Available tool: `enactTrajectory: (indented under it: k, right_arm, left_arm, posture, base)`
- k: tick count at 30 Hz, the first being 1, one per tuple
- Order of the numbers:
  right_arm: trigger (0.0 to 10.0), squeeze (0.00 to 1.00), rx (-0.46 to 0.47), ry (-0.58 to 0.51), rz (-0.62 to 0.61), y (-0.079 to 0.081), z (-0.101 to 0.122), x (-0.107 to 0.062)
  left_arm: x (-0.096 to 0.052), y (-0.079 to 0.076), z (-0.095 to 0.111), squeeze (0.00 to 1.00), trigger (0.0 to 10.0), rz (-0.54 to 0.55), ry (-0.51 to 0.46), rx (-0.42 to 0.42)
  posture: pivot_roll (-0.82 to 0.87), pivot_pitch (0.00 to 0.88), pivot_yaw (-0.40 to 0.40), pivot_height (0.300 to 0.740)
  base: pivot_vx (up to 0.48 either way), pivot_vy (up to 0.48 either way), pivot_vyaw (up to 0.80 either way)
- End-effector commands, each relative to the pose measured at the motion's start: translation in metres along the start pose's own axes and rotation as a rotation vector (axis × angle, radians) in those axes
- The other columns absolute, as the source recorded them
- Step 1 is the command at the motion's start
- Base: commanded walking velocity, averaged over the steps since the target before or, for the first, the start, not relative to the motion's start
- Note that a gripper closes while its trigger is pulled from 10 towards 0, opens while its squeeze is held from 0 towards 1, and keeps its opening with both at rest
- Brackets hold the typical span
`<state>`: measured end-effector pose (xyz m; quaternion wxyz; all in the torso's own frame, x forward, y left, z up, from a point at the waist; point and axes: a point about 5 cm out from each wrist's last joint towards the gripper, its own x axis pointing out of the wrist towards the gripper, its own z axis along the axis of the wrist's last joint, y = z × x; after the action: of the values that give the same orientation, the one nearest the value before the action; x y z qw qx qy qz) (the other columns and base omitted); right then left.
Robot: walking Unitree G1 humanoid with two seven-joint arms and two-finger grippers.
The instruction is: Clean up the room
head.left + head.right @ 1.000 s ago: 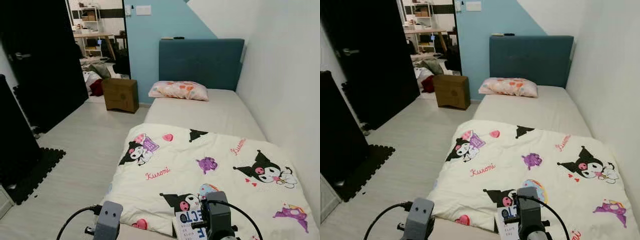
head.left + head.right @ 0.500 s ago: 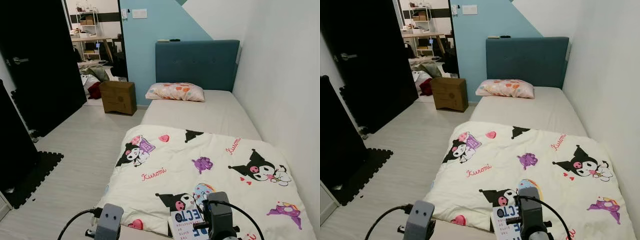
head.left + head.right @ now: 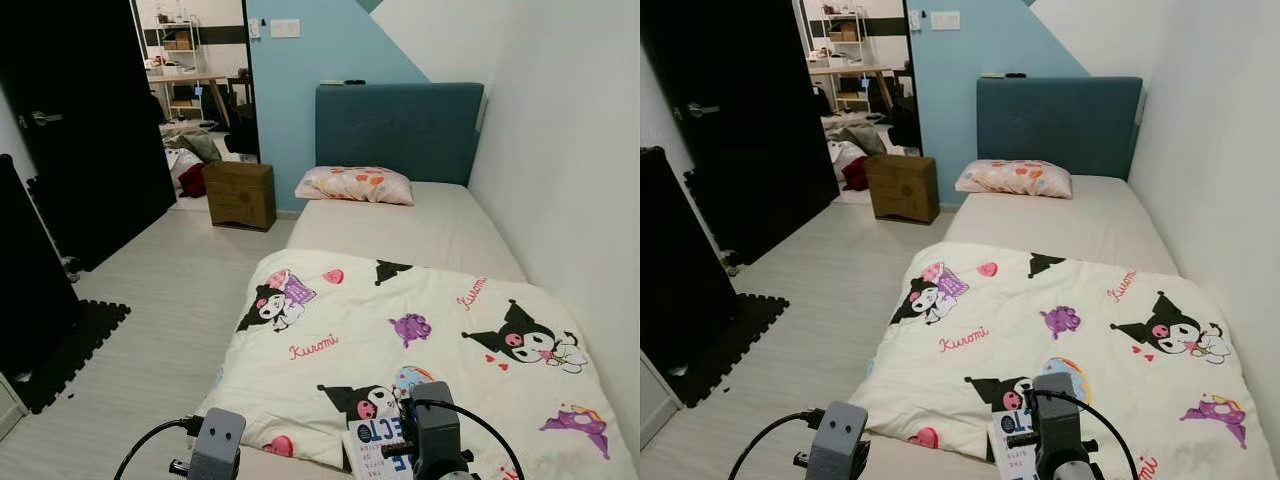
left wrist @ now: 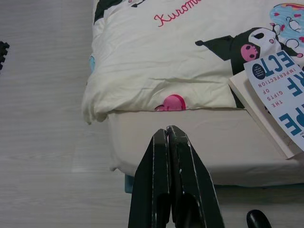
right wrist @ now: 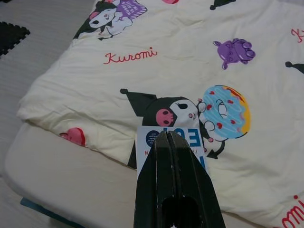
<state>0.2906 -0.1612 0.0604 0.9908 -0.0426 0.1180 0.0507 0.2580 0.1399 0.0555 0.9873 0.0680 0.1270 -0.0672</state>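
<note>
A white paperback book [image 4: 280,90] with blue lettering lies at the foot of the bed, partly on the Kuromi-print duvet [image 3: 400,330] and partly on the bare mattress [image 4: 190,142]. My right gripper [image 5: 166,134] is shut and hangs right over the book [image 5: 195,138]; I cannot tell whether they touch. My left gripper [image 4: 167,129] is shut with nothing in it, pointing at the bed's foot edge near the duvet's left corner. Both wrists show at the bottom of the eye views, with the book [image 3: 372,438] beside the right one.
A patterned pillow [image 3: 355,184] lies below the blue headboard [image 3: 400,130]. The bed runs along the white wall [image 3: 570,180] on the right. A cardboard box [image 3: 240,195] stands near the open doorway, with clutter beyond. Black foam mat [image 3: 70,350] and dark furniture line the left.
The head camera has swayed slightly, shifting the whole scene. The arms, the book and the bedding keep their places.
</note>
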Motion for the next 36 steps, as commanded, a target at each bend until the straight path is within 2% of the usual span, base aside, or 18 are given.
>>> enactTrajectory:
  k: [1, 7, 31, 36]
  right_arm:
    - [10.0, 0.0, 0.015, 0.019, 0.007, 0.0026, -0.0063, -0.0019]
    - [10.0, 0.0, 0.014, 0.013, 0.011, 0.004, -0.006, -0.0023]
    - [10.0, 0.0, 0.004, 0.009, 0.015, 0.002, -0.001, 0.0026]
    - [10.0, 0.0, 0.011, 0.008, 0.02, 0.0019, -0.0006, 0.0031]
  left_arm:
    - [-0.0014, 0.004, -0.0029, 0.0, 10.0, 0.0, 0.012, 0.011]
    - [-0.0023, 0.0044, -0.0028, 0.0, 10.0, -0.003, 0.015, 0.015]
    - [0.0003, 0.0055, -0.0024, 0.0, 10.0, 0.008, 0.019, 0.013]
    - [0.0005, 0.0057, -0.0023, 0.0, 10.0, 0.016, 0.018, 0.012]
  posture:
    - [-0.08, 0.126, 0.028, 0.666]
    - [-0.08, 0.128, 0.03, 0.641]
    - [-0.08, 0.147, 0.028, 0.641]
    - [-0.08, 0.142, 0.024, 0.616]
  base:
    - [0.0, 0.0, 0.0]
    - [0.0, 0.0, 0.0]
    - [0.0, 0.0, 0.0]
    - [0.0, 0.0, 0.0]
